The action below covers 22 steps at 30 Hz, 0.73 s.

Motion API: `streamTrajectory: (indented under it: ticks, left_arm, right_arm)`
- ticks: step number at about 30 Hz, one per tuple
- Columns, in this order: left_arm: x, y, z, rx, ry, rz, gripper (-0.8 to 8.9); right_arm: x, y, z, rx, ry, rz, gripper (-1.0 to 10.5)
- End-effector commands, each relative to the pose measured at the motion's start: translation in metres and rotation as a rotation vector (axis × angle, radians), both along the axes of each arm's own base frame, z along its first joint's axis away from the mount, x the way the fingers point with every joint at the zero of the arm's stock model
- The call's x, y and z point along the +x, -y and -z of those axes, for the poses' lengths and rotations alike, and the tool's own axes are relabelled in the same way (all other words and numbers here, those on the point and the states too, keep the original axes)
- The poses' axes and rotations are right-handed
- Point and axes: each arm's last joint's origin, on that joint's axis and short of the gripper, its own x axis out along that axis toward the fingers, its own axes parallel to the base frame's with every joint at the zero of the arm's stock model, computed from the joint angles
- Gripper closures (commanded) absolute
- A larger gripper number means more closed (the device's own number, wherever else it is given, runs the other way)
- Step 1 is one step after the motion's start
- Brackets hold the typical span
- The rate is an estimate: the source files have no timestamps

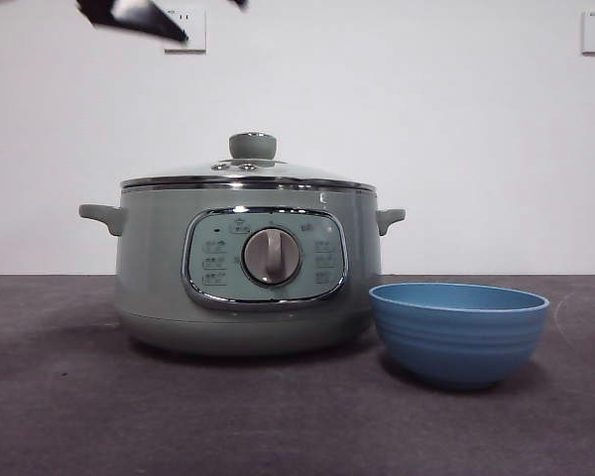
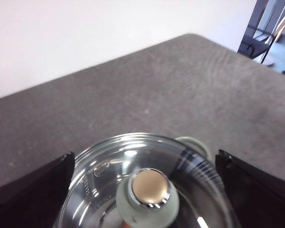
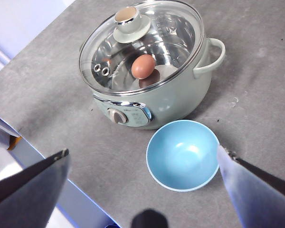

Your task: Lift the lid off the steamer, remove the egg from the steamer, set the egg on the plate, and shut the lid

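Sitting closed on the steamer, the lid covers a brown egg visible through the glass. At the steamer's 4 o'clock in the front view, just beside it, stands the empty plate. Above the lid's knob hangs the left gripper, jaws spread wide, holding nothing. High above, the right gripper is likewise wide open and empty.

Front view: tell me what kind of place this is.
Probably an indoor lab or test bench, not a home kitchen: a bare white wall with power sockets, a dark grey table, only the steamer and blue bowl.
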Motion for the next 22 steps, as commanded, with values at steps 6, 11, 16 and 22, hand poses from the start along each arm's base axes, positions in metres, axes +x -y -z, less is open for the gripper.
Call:
streamTrajectory:
  ticks: [6, 11, 16, 22]
  left_arm:
    - [0.036, 0.027, 0.045, 0.051, -0.053, 0.007, 3.14]
    - [0.046, 0.039, 0.065, 0.08, -0.081, -0.003, 3.14]
    - [0.049, 0.047, 0.077, 0.102, -0.109, -0.001, 3.15]
    - [0.049, 0.057, 0.088, 0.132, -0.143, 0.007, 3.18]
  right_arm:
    - [0.0, 0.0, -0.001, 0.005, 0.002, 0.002, 3.5]
    - [0.0, 0.0, -0.001, 0.005, 0.001, 0.006, 3.5]
    - [0.001, 0.0, 0.0, 0.004, -0.002, 0.006, 3.5]
    - [0.004, 0.0, 0.001, 0.003, -0.014, 0.007, 3.5]
